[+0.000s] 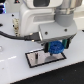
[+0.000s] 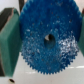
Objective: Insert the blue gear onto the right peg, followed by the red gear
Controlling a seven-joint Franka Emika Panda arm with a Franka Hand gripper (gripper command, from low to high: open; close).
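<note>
The jaws are pinching the blue gear [image 2: 46,42] across its width: in the wrist view a teal finger pad [image 2: 8,39] presses on one side of the toothed rim and a second pad shows at the opposite edge. The gear fills most of that view, face-on, with its dark centre hole visible and a pale speckled sheen across part of its face.

In the exterior view the gripper [image 1: 54,48] hangs low beneath the white arm [image 1: 47,20], with the blue gear [image 1: 54,47] showing between the dark fingers. The gear sits directly over the grey plate [image 1: 37,59], which has a black border and lies flat on the white bench [image 1: 15,72]. The gear is above the end of the plate nearer the exterior view's right. It is held clear of the plate, and is not yet seated on a peg. A thin dark pin stands on the bare part of the plate, just beside the gripper. A black cable [image 1: 15,36] runs from the arm toward the exterior view's left.
</note>
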